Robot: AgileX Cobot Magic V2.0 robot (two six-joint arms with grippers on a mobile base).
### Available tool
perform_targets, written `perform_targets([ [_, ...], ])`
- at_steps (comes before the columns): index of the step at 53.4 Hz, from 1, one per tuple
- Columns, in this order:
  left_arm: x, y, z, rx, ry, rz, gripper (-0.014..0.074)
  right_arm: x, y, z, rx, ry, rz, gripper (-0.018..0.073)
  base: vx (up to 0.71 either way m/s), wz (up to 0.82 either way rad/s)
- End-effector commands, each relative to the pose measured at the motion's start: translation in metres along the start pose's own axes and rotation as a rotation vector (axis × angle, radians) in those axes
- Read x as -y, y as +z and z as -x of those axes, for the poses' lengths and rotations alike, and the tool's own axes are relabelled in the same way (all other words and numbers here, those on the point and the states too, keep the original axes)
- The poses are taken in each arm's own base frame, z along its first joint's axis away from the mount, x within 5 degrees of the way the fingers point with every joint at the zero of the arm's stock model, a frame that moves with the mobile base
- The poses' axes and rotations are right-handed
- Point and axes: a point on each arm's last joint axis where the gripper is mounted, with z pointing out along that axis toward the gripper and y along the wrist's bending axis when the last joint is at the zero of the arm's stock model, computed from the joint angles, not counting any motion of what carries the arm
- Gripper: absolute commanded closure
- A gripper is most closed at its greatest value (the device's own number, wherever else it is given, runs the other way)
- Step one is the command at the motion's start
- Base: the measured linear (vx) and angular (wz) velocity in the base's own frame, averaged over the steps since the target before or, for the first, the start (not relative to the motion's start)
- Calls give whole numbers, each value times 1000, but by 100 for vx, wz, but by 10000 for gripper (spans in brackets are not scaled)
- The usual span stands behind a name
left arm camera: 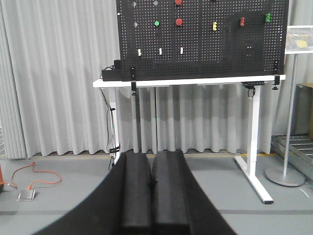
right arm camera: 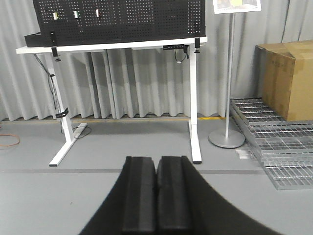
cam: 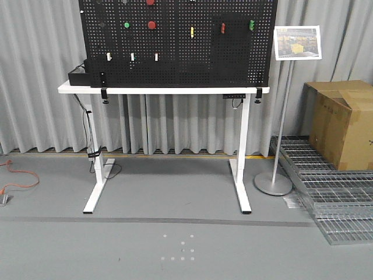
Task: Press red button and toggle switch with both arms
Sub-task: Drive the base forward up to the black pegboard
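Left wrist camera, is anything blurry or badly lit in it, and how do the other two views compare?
Left wrist view: the left fingers are a soft, near-black mass up close, while the pegboard is fairly sharp. Right wrist view: the right fingers blur the same way; lighting is flat. Front view: evenly lit, soft shadow under the table, faint pale dots on the floor.

Round red button (cam: pixel 151 25) — toggle switch (cam: pixel 222 28) rightward

2 red btns (cam: pixel 151 25), 3 wht switches (cam: pixel 132 56), 1 cardboard box (cam: pixel 344 122).
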Motion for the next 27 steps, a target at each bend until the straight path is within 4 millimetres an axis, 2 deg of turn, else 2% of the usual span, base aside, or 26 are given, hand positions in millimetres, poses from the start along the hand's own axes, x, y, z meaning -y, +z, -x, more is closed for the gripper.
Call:
perform_targets([
  [1, 0, 0, 4, 76, -15, -7, 594, -1, -1, 6, 93, -9, 15, 567, 25, 0],
  [27, 0, 0, 4, 76, -15, -7, 594, -1, -1, 6, 93, -9, 15, 567, 32, -1],
])
